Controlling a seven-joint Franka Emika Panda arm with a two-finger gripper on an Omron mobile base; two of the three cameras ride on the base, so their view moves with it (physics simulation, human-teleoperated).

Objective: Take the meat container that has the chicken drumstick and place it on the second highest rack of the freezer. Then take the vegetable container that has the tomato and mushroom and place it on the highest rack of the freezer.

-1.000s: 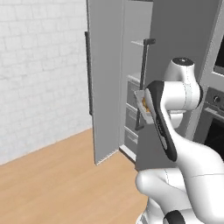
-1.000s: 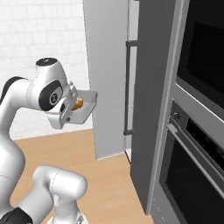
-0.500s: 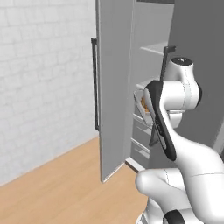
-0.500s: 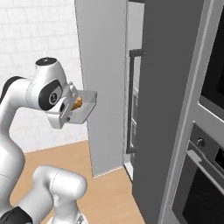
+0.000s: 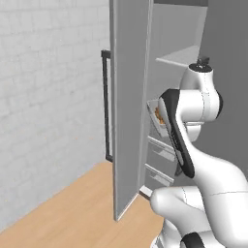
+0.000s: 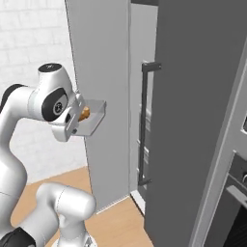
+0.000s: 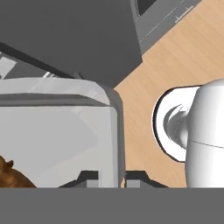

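Pinching the tray's rim, the gripper holds it, drumstick inside, level beside the freezer's open door edge, shelves ahead.

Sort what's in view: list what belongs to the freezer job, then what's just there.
Job:
- meat container, held in the claw
- chicken drumstick inside it
- freezer, door open
- highest rack

Just there:
- oven
- brick wall
- wood floor
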